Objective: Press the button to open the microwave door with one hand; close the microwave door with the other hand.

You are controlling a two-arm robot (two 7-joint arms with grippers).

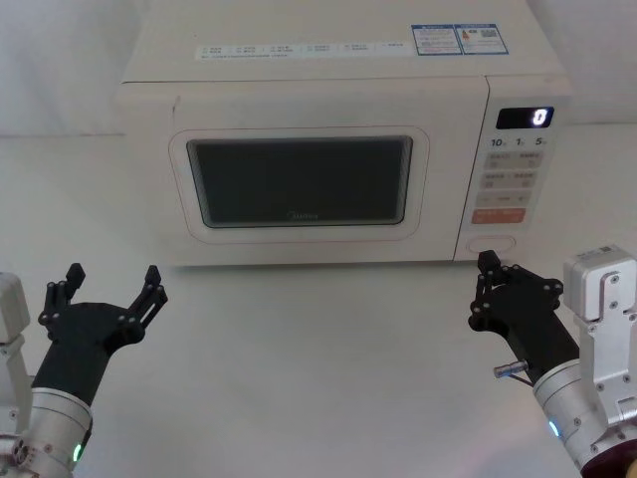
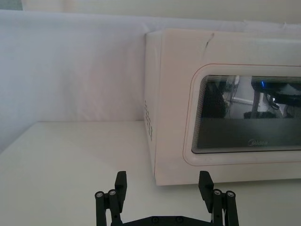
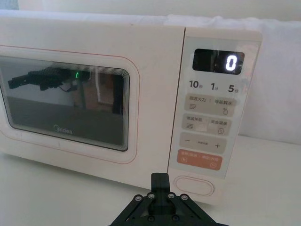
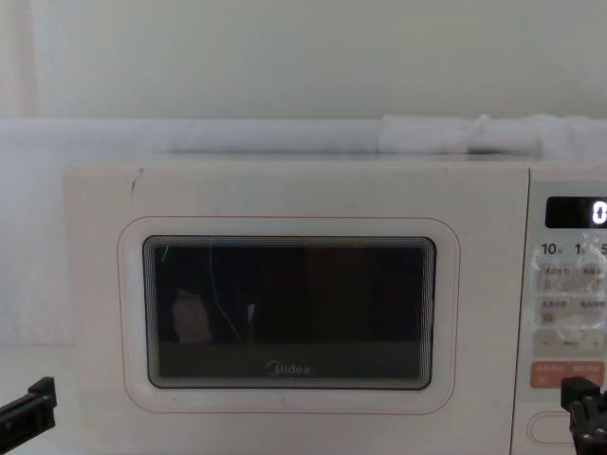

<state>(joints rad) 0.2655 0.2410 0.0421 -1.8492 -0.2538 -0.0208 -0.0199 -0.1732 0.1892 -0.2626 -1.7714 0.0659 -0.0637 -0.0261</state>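
Note:
The cream microwave door (image 1: 299, 184) with its dark window is closed flush with the oven body; it also shows in the wrist views (image 2: 244, 117) (image 3: 66, 103) and the chest view (image 4: 285, 313). The wide pill-shaped button (image 1: 491, 242) sits at the bottom of the control panel, under an orange-pink key. My right gripper (image 1: 486, 267) is shut, and its tip hovers just in front of and slightly below the button (image 3: 194, 186) without touching it. My left gripper (image 1: 111, 282) stands open and empty above the table, in front of the door's left lower corner (image 2: 162, 181).
The microwave stands on a white table (image 1: 299, 378) against a white draped backdrop. The display (image 1: 526, 118) reads 0. Bare tabletop lies between the two arms and to the oven's left (image 2: 70, 155).

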